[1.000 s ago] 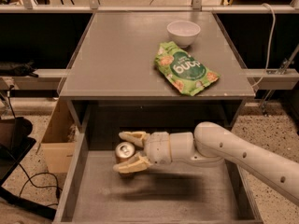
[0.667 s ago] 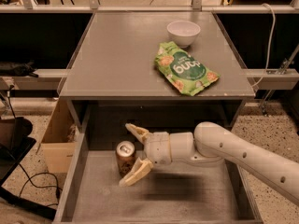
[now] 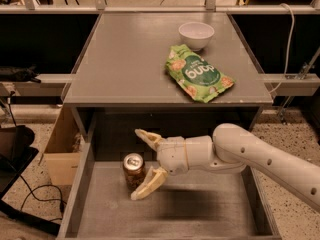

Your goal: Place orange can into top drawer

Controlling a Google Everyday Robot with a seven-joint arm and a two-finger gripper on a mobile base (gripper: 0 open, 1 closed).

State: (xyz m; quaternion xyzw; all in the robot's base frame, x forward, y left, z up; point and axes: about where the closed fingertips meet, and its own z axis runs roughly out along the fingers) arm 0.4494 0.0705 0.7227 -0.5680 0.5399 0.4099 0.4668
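Fingers (image 3: 148,185) of gripper (image 3: 137,165) spread wide, released, flanking upright can (image 3: 133,170) inside drawer (image 3: 200,211). Placing looks done; next, retreat without toppling it.

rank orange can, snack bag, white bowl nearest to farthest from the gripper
The gripper is open, inside the top drawer.
1. orange can, between its fingers.
2. green snack bag, on the tabletop above.
3. white bowl, at the tabletop's back.
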